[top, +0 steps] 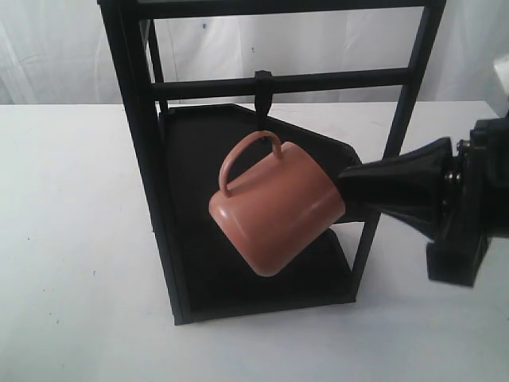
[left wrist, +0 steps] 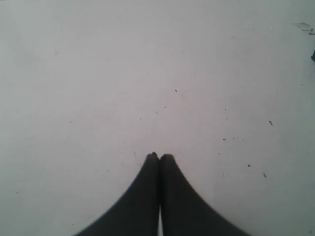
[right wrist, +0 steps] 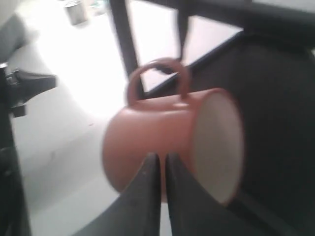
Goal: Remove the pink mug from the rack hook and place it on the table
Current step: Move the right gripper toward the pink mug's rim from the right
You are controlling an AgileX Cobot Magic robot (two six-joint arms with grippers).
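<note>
Tabletop [top: 71, 239]: big white surface with a few dark specks on my feed, and the rack stands on it around the middle.
Rack [top: 131, 119]: tall black square-bar frame with a dark angled shelf behind the mug and another down low.
Pink mug [top: 274, 215]: hanging up off the tabletop in front of the rack's shelf. It's tipped with the base down-left and the cream mouth facing right, and the handle loop is on top, right under the crossbar.
Right gripper [top: 343, 177]: comes in from the right, and its tip meets the mug's side by the rim. On the wrist cam the two fingers [right wrist: 150, 187] sit pressed together with just a thin slit between them, lying over the mug's outer wall, not clamped around anything I can see.
Left gripper [left wrist: 159, 156]: fingers together too, over bare tabletop, well away from the action.
Rack hook [top: 262, 91]: little black peg hanging off the middle crossbar, its lower end poking into the top of the mug's handle loop.
</note>
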